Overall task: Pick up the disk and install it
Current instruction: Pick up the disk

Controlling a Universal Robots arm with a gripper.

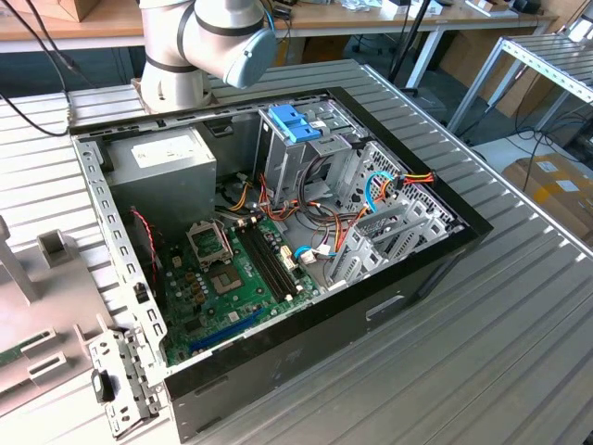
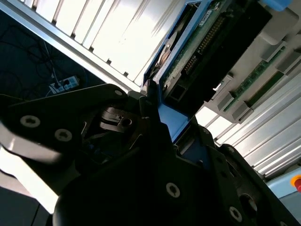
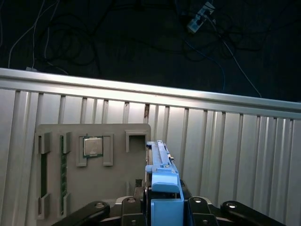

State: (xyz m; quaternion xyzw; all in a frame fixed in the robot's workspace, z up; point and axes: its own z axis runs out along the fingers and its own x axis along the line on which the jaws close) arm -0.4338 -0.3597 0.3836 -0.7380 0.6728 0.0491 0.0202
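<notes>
First wrist view, gripper (image 3: 163, 207): black fingers clamped on the disk (image 3: 160, 165), one on each flat face; the disk stands on edge between them, its light-blue side piece toward the camera.
Second wrist view, disk (image 2: 197, 47): the green circuit-board face and the black connector end show, and a blue side rail runs along one edge into the gripper (image 2: 155, 110).
Disk location: held over the ribbed metal table (image 3: 235, 155), at the edge of the grey fixture plate (image 3: 117, 165). I cannot tell whether it touches the plate.
Fixture plate: a processor chip (image 3: 93, 147) sits in a recess and memory sticks (image 3: 62, 169) lie in long slots; in the exterior view the plate (image 1: 46, 306) lies at 9 o'clock.
Computer case (image 1: 445, 241): open and lying on its side at the middle of the exterior view.
Motherboard (image 1: 222, 278): at 7 o'clock inside the case.
Power supply (image 1: 171, 162): grey box at 11 o'clock inside the case.
Drive cage (image 1: 296, 153): at 12 o'clock inside the case, with a light-blue latch (image 1: 295, 122) on top.
Cables (image 1: 371, 199): red, orange and yellow bundle at 3 o'clock inside the case.
Arm (image 1: 199, 42): base and a joint at 12 o'clock in the exterior view, just beyond the case.
Floor: dark beyond the table edge, with loose leads and a power strip (image 3: 197, 21).
</notes>
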